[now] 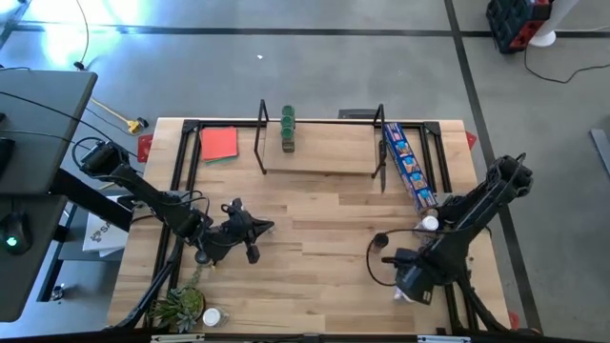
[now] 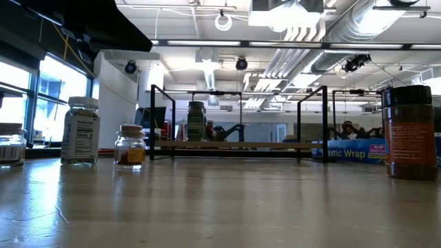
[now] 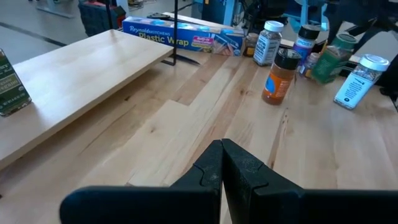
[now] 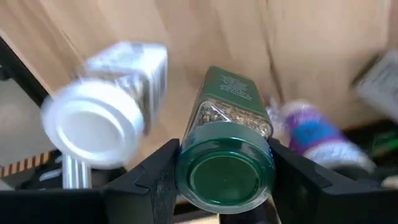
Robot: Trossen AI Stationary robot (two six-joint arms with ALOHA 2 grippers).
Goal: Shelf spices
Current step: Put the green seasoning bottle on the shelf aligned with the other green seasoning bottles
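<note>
The shelf (image 1: 319,152) is a light-wood board with black end frames at the table's far middle. Green-lidded spices (image 1: 288,129) stand on its left part, seen also in the low view as a jar (image 2: 196,122). My right gripper (image 1: 412,274), at the near right, points down and is shut on a green-lidded spice jar (image 4: 225,155). A white-lidded jar (image 4: 99,124) and a purple-labelled jar (image 4: 311,134) stand beside it on the table. My left gripper (image 3: 222,168) is shut and empty, over the table's left middle (image 1: 253,229). My right gripper pinches the green-lidded jar between its two fingers, one on each side at the lid and neck (image 4: 186,168). The fingers come from above, pointing down. The jar hangs below them, lid up and body slanting away; whether its bottom is clear of the table does not show.
A blue plastic-wrap box (image 1: 410,167) lies along the shelf's right end. A red square (image 1: 219,143) lies at the far left. A small plant (image 1: 181,307) and a white-lidded jar (image 1: 212,316) sit at the near left. More jars (image 3: 280,78) stand near the right arm.
</note>
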